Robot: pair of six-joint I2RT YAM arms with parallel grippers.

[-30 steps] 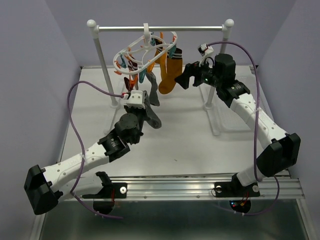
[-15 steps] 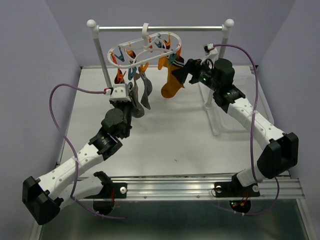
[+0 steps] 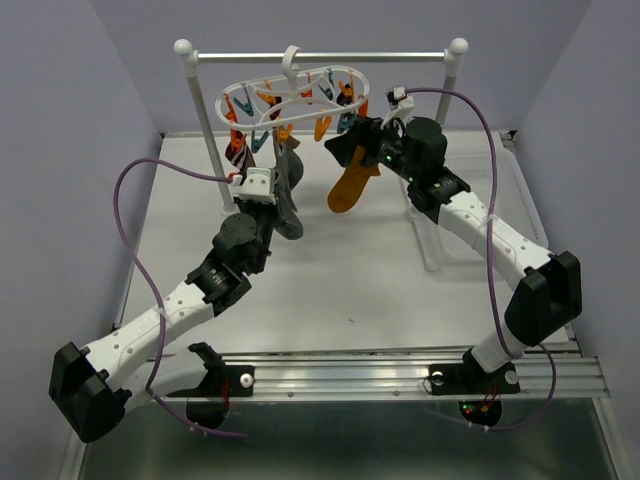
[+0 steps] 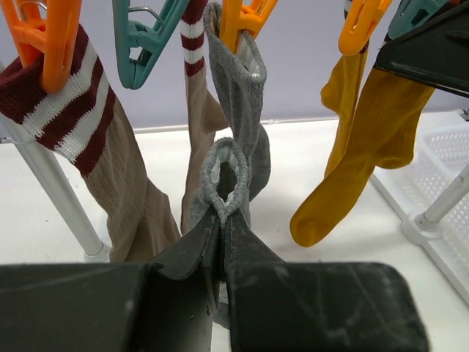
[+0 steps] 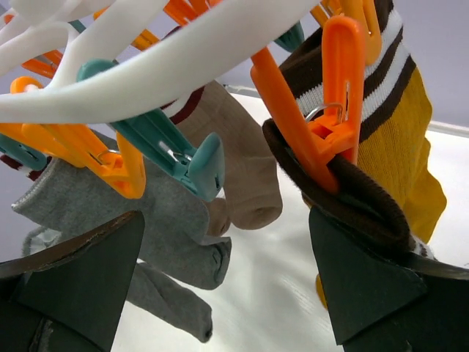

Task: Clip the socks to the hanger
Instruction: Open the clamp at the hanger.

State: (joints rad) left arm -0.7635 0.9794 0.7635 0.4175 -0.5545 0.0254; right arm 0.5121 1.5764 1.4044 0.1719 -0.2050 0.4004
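The white hanger hangs by its hook from the rail, ringed with orange and teal clips. My left gripper is shut on the looped cuff of a grey sock, just below another grey sock held in an orange clip. Tan socks with maroon stripes hang to the left, mustard socks to the right. My right gripper is open under the hanger ring. Its right finger touches the brown striped cuff of a mustard sock pinched by an orange clip.
A silver rail on two white posts carries the hanger. A white plastic basket stands on the table to the right, beside the right post's foot. A free teal clip hangs between my right gripper's fingers.
The hanger has swung and levelled out. My right gripper moved left, close under the hanger. My left gripper swung left, then back a little, keeping the grey sock.
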